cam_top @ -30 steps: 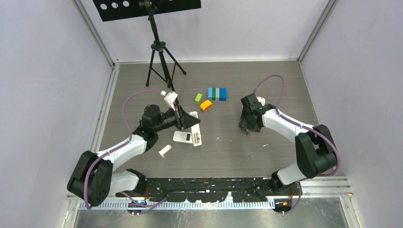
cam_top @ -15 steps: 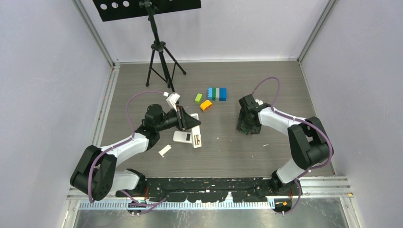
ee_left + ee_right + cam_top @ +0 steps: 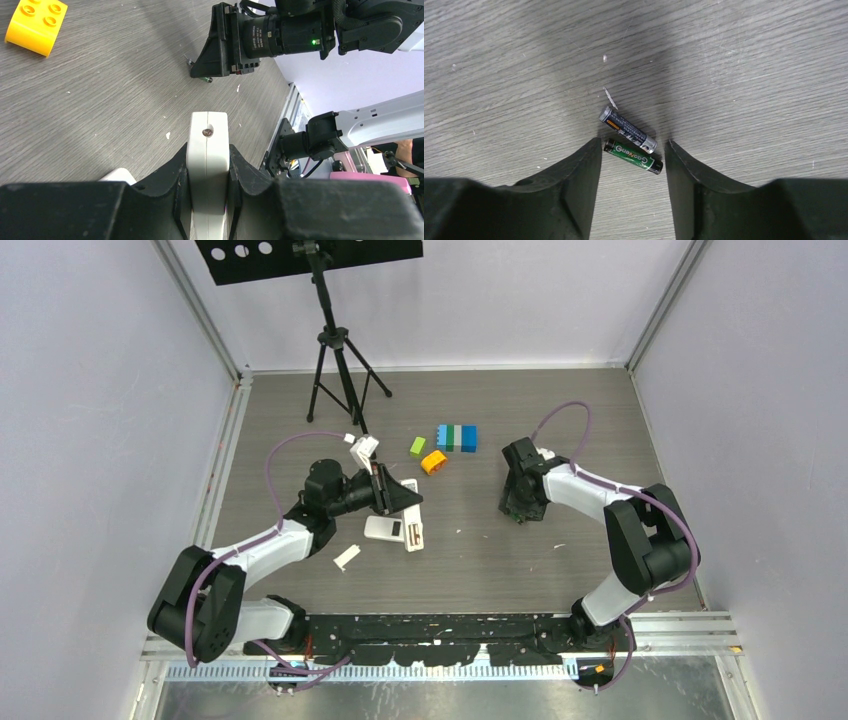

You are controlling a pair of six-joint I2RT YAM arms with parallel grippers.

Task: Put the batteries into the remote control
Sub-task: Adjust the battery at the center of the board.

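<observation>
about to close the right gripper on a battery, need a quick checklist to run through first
1. Right gripper open: ok.
2. A battery inside its opening: ok, the green battery lies there, with the dark battery right beside it.
3. Only one battery in the closing path: not ok, the two lie side by side, so both may get caught.
4. Left gripper shut on the remote: ok.
5. Remote's battery slot open and reachable: ok, the open slot faces up.
</observation>
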